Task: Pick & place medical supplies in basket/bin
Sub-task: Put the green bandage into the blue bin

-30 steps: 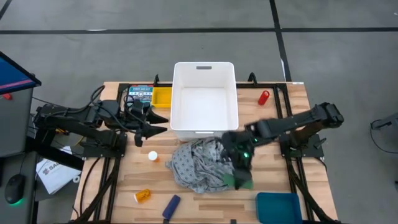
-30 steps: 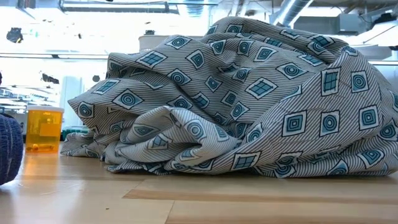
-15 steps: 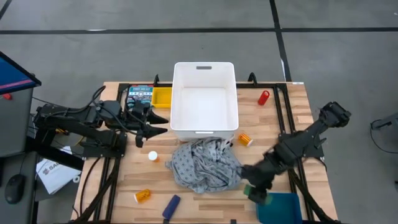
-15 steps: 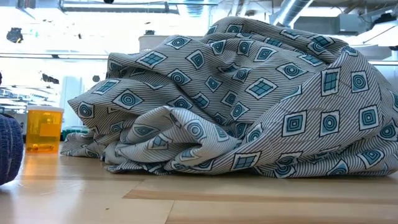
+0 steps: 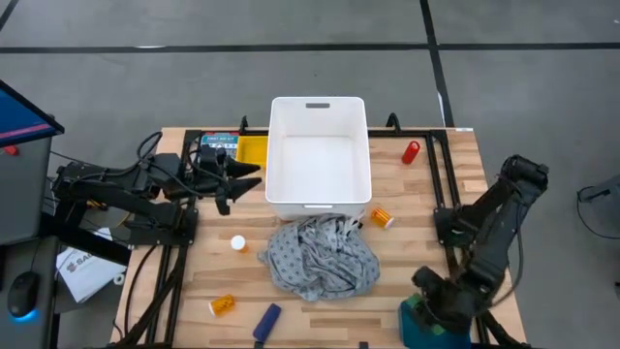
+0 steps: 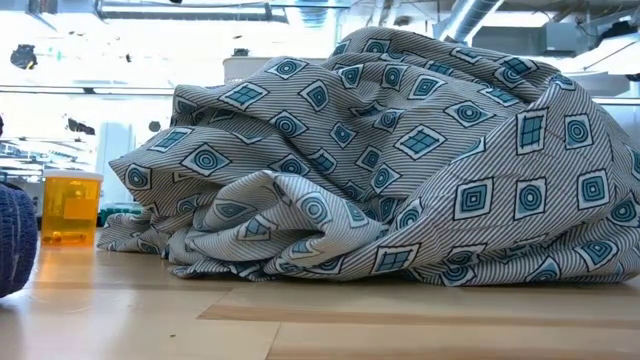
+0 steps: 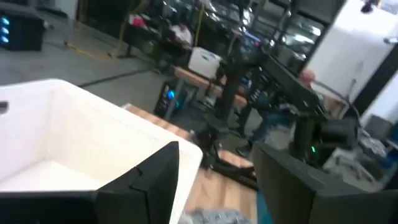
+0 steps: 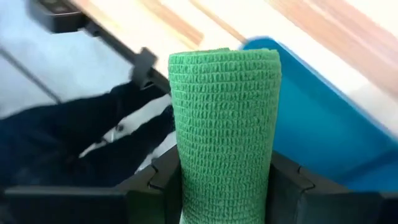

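Observation:
My right gripper (image 5: 428, 299) hangs over the blue tray (image 5: 438, 330) at the table's near right corner, shut on a green bandage roll (image 8: 224, 118). My left gripper (image 5: 238, 182) is open, level, just left of the white bin (image 5: 320, 107), whose wall (image 7: 74, 124) fills only the left part of its wrist view. The grey patterned cloth (image 5: 320, 257) lies crumpled on the table before the bin, filling the low view (image 6: 400, 170). Lying on the table are two orange pill bottles (image 5: 382, 217) (image 5: 222, 305), a dark blue cylinder (image 5: 267, 322) and a red bottle (image 5: 412, 152); a third orange pill bottle, with a white cap, stands upright. My right gripper pinches the green roll between its two fingers (image 8: 163, 177), one on each side of the roll's lower part (image 8: 224, 186). The roll lies along the fingers and sticks out past their tips. It is lifted clear above the blue tray (image 8: 311, 112).
A flat teal printed box (image 5: 219, 147) and a yellow piece (image 5: 254, 150) lie left of the bin, at the far edge. Black frame rails run along both table sides. Bare wood shows between the cloth and the blue tray. In the low view an orange bottle (image 6: 70, 205) stands left of the cloth.
My right gripper, carrying the green roll, has swung away from the cloth's right edge toward the table's near right corner and now stands over the blue tray. My left gripper has shifted a little toward the far edge. The cloth has stayed still.

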Available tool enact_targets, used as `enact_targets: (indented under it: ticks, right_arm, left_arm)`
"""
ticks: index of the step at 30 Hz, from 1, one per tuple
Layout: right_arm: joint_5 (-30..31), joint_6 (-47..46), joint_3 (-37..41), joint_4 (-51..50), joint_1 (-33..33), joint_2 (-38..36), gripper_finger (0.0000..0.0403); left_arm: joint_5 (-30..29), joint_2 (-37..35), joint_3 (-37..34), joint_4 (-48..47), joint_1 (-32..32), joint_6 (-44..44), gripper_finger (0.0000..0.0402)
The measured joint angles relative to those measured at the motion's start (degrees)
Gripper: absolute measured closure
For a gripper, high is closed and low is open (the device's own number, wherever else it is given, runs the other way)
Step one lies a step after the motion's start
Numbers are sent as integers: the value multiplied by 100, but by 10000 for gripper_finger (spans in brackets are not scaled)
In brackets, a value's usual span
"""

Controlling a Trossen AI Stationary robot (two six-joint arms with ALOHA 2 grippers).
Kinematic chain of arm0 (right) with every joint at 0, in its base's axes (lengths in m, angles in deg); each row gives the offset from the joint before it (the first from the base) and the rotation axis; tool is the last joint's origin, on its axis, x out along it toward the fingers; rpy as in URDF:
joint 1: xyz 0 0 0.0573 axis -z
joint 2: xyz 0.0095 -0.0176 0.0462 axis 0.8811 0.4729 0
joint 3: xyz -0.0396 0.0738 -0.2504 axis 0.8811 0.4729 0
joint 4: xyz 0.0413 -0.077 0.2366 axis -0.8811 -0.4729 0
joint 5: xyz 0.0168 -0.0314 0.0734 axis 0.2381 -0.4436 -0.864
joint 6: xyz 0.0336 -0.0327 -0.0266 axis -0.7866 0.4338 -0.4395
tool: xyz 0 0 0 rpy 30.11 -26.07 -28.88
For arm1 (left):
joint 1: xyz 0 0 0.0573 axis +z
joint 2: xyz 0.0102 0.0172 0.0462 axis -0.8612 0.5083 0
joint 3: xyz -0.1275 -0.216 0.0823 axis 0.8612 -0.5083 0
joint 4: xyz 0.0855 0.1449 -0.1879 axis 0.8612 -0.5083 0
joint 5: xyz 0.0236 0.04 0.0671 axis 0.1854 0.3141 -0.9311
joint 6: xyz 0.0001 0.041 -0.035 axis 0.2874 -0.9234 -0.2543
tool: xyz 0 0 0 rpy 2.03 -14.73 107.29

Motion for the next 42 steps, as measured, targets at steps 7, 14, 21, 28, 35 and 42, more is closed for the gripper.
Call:
enact_targets:
  ticks: [7, 14, 21, 28, 35, 42]
  right_arm:
    - [92, -839, 4, 88, -610, 496, 248]
    - [88, -838, 0, 53, -602, 904, 248]
    - [74, -832, -2, 207, -589, 1310, 248]
    - [55, -831, -4, 201, -597, 1584, 248]
    - [-154, -519, -4, 208, -508, 1795, 246]
    - [-277, -380, -7, 149, -321, 1736, 187]
  left_arm:
    - [-75, 190, 2, 55, 30, 123, 205]
    - [-55, 711, 0, 348, 50, 355, 205]
    - [127, 1120, 0, 1003, 50, 400, 205]
    - [128, 1172, 0, 1075, 7, 504, 205]
    - [128, 1172, 0, 1161, -33, 609, 205]
    - [128, 1172, 0, 1200, -84, 623, 205]
